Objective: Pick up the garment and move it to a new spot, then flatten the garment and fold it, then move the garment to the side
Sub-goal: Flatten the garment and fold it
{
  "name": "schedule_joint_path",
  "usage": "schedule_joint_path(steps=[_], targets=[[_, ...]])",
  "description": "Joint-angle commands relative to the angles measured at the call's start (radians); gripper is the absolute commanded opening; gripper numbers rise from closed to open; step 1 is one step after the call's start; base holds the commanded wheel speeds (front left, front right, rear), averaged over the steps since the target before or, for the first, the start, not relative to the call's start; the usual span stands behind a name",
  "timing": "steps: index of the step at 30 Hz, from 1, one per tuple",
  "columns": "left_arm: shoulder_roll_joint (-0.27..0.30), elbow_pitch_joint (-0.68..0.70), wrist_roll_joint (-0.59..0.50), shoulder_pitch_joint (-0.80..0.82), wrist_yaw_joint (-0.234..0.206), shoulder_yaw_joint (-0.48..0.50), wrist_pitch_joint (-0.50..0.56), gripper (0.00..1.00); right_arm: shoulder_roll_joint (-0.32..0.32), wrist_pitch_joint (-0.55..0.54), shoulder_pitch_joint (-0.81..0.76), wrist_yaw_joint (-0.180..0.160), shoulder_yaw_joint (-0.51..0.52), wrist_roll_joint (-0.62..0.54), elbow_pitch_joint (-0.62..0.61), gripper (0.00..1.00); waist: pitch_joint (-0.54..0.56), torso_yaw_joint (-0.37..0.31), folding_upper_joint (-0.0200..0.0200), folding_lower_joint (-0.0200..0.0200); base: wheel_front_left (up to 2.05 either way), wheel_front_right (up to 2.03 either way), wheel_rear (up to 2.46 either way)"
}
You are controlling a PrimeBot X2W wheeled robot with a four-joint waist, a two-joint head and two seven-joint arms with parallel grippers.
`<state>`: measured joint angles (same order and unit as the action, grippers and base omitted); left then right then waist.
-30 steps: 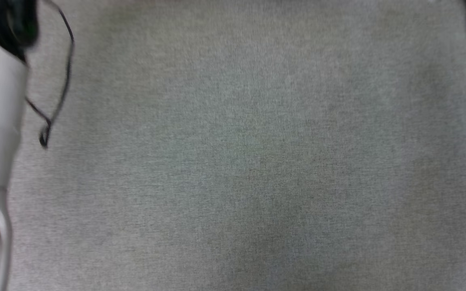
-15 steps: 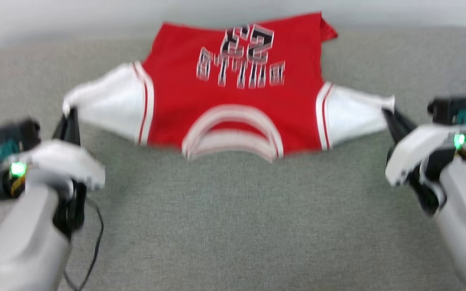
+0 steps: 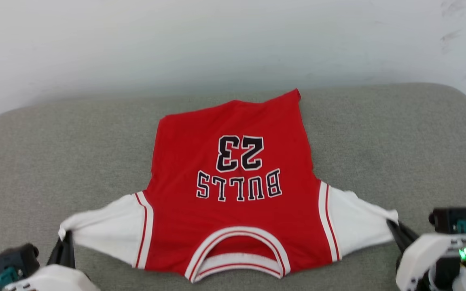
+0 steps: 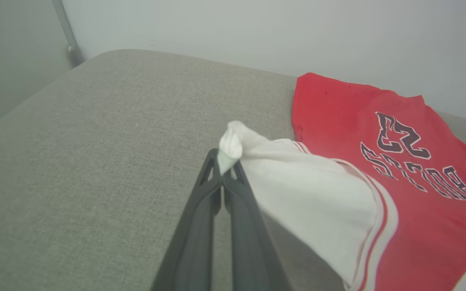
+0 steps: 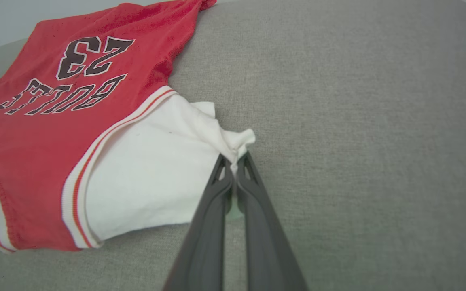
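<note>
- Left gripper (image 4: pixel 225 167) is pressed together on the bunched tip of one white sleeve (image 4: pixel 306 194), out to the left of the collar (image 3: pixel 239 258). The right gripper (image 5: pixel 235 161) pinches the other sleeve tip, out to the collar's right.
- Garment (image 3: pixel 233 121) lies print-up on the grey cushion (image 3: pixel 378 141), with its hem (image 3: pixel 233 104) beyond the collar. Both sleeves are drawn taut.
- Each hold takes only a small wad of cloth at the very fingertips. A hard outward tug could pull a sleeve free, and the garment would likely skew toward the side that keeps its hold.
- Uneven pull between the two sides would probably drag the collar off-centre and wrinkle the body.
- The hem runs aslant, and its corner beyond and right of the collar sticks out. Left unsmoothed, it would likely make any fold crooked.
- The cushion's rough weave may grab the body during a drag and bunch it behind the collar.
</note>
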<state>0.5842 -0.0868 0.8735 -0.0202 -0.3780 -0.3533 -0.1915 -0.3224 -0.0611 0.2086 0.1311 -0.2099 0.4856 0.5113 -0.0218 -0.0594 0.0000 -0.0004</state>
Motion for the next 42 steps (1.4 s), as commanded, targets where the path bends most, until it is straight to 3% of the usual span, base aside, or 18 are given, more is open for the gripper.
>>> schedule_joint_path(steps=[1,9,10,11,12,17,24,33,34,42], targets=[[0.01,0.026,0.001,-0.035,-0.017,0.001,0.008,0.0,0.009,-0.022,-0.053,-0.001,0.026,-0.019,-0.037,0.0,0.021,0.009,0.0,0.0004,0.0,0.0,0.0],[0.028,0.149,0.01,-0.173,-0.08,-0.007,0.031,0.0,0.063,-0.246,-0.329,-0.001,0.169,-0.11,-0.295,0.0,0.029,0.023,0.0,0.0004,0.0,0.0,0.0],[0.026,0.157,0.007,-0.173,-0.077,-0.012,0.03,0.0,0.073,-0.267,-0.345,-0.001,0.179,-0.117,-0.317,0.11,0.025,0.024,0.0,0.0004,0.0,0.0,0.0],[0.023,0.163,0.003,-0.171,-0.074,-0.017,0.028,0.0,0.088,-0.28,-0.352,-0.001,0.191,-0.118,-0.337,0.49,0.022,0.025,0.0,0.0004,0.0,0.0,0.0],[0.021,0.173,-0.008,-0.155,-0.069,-0.027,0.024,0.0,0.096,-0.289,-0.351,-0.001,0.205,-0.133,-0.369,1.0,0.014,0.029,0.0,0.0004,0.0,0.0,0.0],[0.014,0.21,-0.042,-0.096,-0.065,-0.051,0.02,0.0,0.14,-0.254,-0.221,-0.001,0.285,-0.148,-0.392,1.0,-0.04,0.035,0.0,0.0004,0.0,0.0,0.0],[-0.003,0.251,-0.092,0.027,-0.042,-0.074,0.005,0.0,0.135,-0.267,0.125,-0.001,0.352,-0.132,-0.227,1.0,-0.171,0.087,0.0,0.0004,0.0,0.0,0.0],[-0.041,0.288,-0.154,0.207,0.015,-0.118,-0.011,0.0,0.054,-0.505,0.584,-0.001,0.375,-0.155,0.031,1.0,-0.39,0.201,0.0,0.0004,0.0,0.0,0.0],[-0.054,0.292,-0.171,0.255,0.035,-0.132,-0.019,0.0,0.041,-0.582,0.703,-0.001,0.369,-0.189,0.076,1.0,-0.452,0.23,0.0,0.0004,0.0,0.0,0.0],[-0.092,0.29,-0.199,0.344,0.071,-0.151,-0.038,0.0,0.034,-0.685,0.89,-0.001,0.367,-0.243,0.146,1.0,-0.557,0.288,0.0,0.0004,0.0,0.0,0.0]])
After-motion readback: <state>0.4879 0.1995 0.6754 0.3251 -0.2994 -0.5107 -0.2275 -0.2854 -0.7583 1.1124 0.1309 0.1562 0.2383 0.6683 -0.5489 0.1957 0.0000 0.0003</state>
